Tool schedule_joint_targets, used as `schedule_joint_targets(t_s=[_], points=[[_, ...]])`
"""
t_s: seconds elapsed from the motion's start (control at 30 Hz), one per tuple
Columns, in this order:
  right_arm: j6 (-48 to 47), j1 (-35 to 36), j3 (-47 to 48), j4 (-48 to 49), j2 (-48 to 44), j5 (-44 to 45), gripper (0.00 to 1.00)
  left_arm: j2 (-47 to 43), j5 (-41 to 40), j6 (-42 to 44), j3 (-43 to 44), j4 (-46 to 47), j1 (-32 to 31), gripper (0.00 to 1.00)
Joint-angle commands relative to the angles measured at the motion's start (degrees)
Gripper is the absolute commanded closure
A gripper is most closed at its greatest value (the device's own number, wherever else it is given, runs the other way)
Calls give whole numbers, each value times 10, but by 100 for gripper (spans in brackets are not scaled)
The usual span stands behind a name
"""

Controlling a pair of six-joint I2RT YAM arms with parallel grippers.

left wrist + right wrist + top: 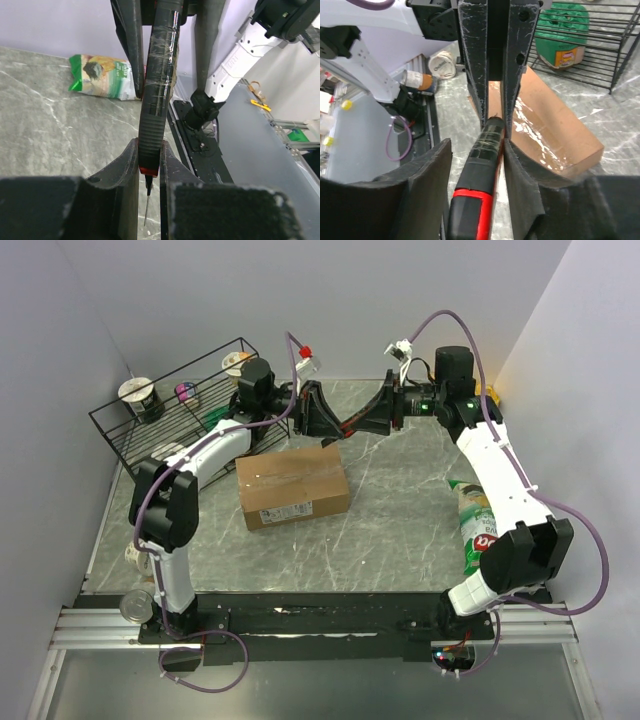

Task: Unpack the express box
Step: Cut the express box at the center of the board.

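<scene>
Over the back of the desk (400, 520) the two arms meet nose to nose around a slim tool (157, 100) with a black, tape-wrapped handle and red trim. The left gripper (149, 155) is pinching it hard near the red collar, with a thin metal tip poking out on its wrist side. The right gripper (477, 150) has its fingers set either side of the same handle from the opposite end. They stand close against it, but I cannot tell whether they are actually squeezing it. The express box (292, 488) sits flat on the desk below the left gripper and a little nearer its base, flaps closed, glossy tape along its top. A black wire rack (180, 405) holding cups stands just behind the left gripper, and a green snack bag (475, 520) lies beside the right arm, well back from its gripper.
</scene>
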Motion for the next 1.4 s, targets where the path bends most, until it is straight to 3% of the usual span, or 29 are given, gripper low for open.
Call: schedule_joint_targets(t_s=[0.0, 0.17, 0.2, 0.27, 0.3, 0.33, 0.37, 0.43, 0.47, 0.5, 0.53, 0.57, 0.67, 0.77, 0.8, 0.9, 1.03, 1.27, 1.37], points=[[-8, 11, 30, 4, 4, 2, 55, -1, 16, -12, 26, 28, -5, 99], [-27, 16, 27, -19, 7, -6, 69, -1, 16, -5, 30, 15, -5, 99], [-34, 18, 26, -24, 7, -9, 74, 0, 16, 1, 32, 11, -5, 99], [-55, 18, 26, -54, 10, -4, 100, 0, 0, 38, 39, -39, -2, 99], [-58, 17, 24, -64, 8, 15, 100, -1, -13, 63, 50, -76, 0, 98], [-57, 16, 21, -78, 4, 42, 100, -7, -32, 101, 58, -180, 5, 77], [-34, 14, 16, -79, -2, 87, 100, -13, -90, 212, 67, -260, 7, 64], [-11, -5, -9, -67, -26, 179, 100, -34, -157, 348, 91, -383, 8, 41], [18, -14, -24, -32, -36, 204, 100, -42, -219, 459, 90, -474, 8, 34], [35, -36, -69, -3, -69, 252, 100, -52, -254, 501, 71, -500, 7, 28], [57, -45, -102, 33, -91, 275, 100, -76, -283, 529, 53, -516, 4, 4], [101, -52, -172, 124, -133, 298, 100, -90, -322, 570, 11, -535, 2, 3], [173, -75, -254, 223, -174, 348, 100, -144, -370, 648, -68, -562, -12, 4], [242, -95, -299, 268, -177, 292, 100, -200, -459, 715, -156, -558, -50, 4], [259, -97, -313, 298, -178, 286, 100, -227, -518, 727, -183, -526, -62, 4], [330, -112, -373, 401, -180, 248, 100, -259, -572, 758, -264, -460, -93, 4], [390, -139, -420, 501, -159, 215, 100, -246, -636, 759, -271, -423, -109, 3], [550, -196, -517, 754, -78, 155, 100, -205, -654, 786, -249, -443, -115, 3], [566, -198, -530, 778, -54, 149, 100, -195, -663, 788, -252, -445, -127, 3]])
